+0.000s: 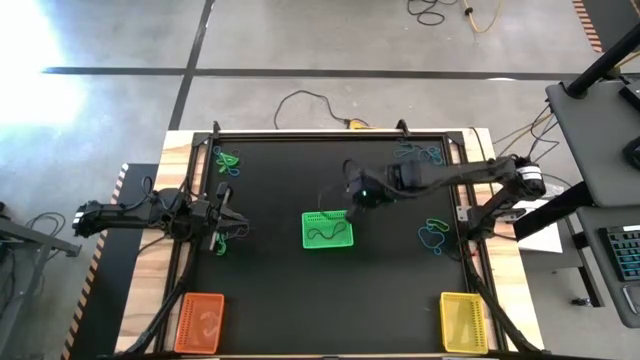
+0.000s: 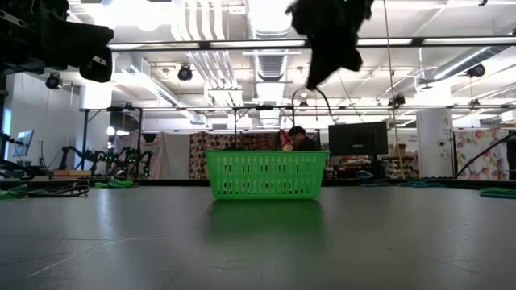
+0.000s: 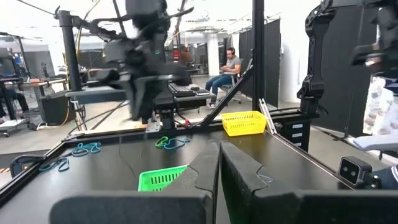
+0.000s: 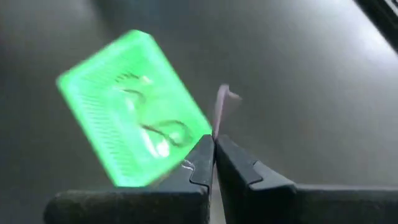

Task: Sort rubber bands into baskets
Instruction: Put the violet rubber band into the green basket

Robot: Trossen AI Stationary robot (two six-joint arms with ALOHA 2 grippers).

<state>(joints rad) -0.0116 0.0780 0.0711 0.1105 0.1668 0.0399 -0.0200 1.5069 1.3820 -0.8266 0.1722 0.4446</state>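
Note:
The green basket (image 1: 328,230) stands at the table's middle with dark bands inside; it also shows in the low view (image 2: 266,175) and the right wrist view (image 4: 134,134). My right gripper (image 1: 357,203) hovers just past the basket's far right corner, shut on a thin pale rubber band (image 4: 221,107). My left gripper (image 1: 224,214) is shut and empty at the table's left, beside loose green rubber bands (image 1: 222,242). The orange basket (image 1: 200,322) stands at the near left and the yellow basket (image 1: 463,322) at the near right. My right gripper pinches the rubber band between its two fingertips (image 4: 205,163). A short pale stretch of the band (image 4: 219,115) sticks out past the tips, clear of the table. Which part of the loop lies between the fingers is hidden by them.
More green bands (image 1: 228,160) lie at the far left, blue bands (image 1: 420,153) at the far right, and a blue-green band (image 1: 435,236) right of the green basket. A raised black frame (image 1: 330,133) borders the mat. A person sits in the room beyond (image 3: 230,65).

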